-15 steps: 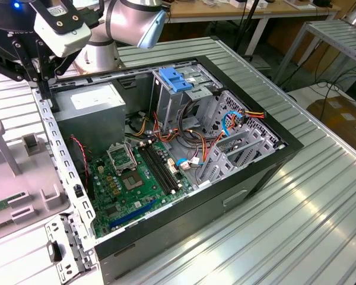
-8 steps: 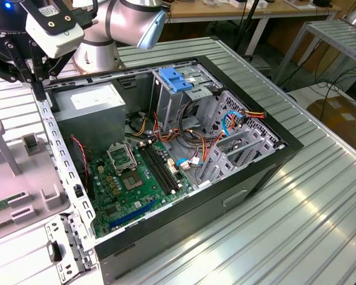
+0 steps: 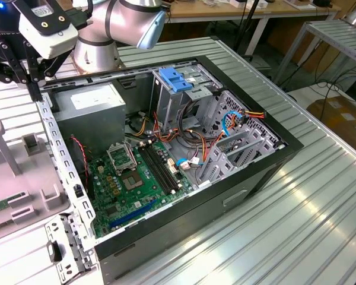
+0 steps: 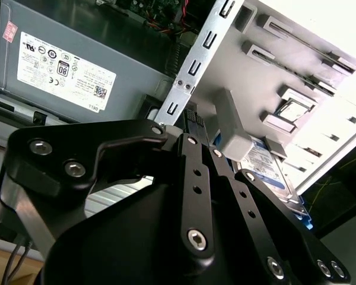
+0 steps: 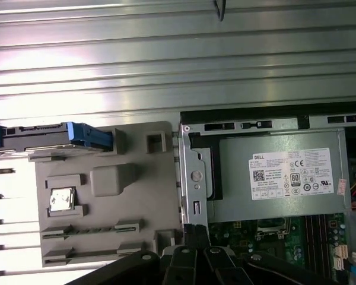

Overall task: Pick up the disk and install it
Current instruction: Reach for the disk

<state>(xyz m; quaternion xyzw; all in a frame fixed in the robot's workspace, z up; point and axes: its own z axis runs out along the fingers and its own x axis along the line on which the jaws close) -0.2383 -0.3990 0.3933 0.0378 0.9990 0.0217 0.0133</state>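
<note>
The disk (image 5: 47,138), a dark drive in bright blue side rails, sits on edge in a slot along the rim of a grey plastic holder tray (image 5: 107,202), uninstalled and untouched. In the second wrist view its labelled face (image 4: 267,169) shows just behind a grey block of the tray. The gripper (image 3: 33,89) hangs above the perforated metal edge of the open computer case (image 3: 249,178), where the tray meets the case. Its fingers (image 5: 196,234) are pressed together, gripping nothing, with the disk well apart from them across the tray. Inside the case lie a grey power supply (image 3: 89,104), a green motherboard (image 3: 130,184) and a blue-fronted drive bay (image 3: 175,80). Case and tray rest on a ribbed metal surface (image 3: 296,225).
</note>
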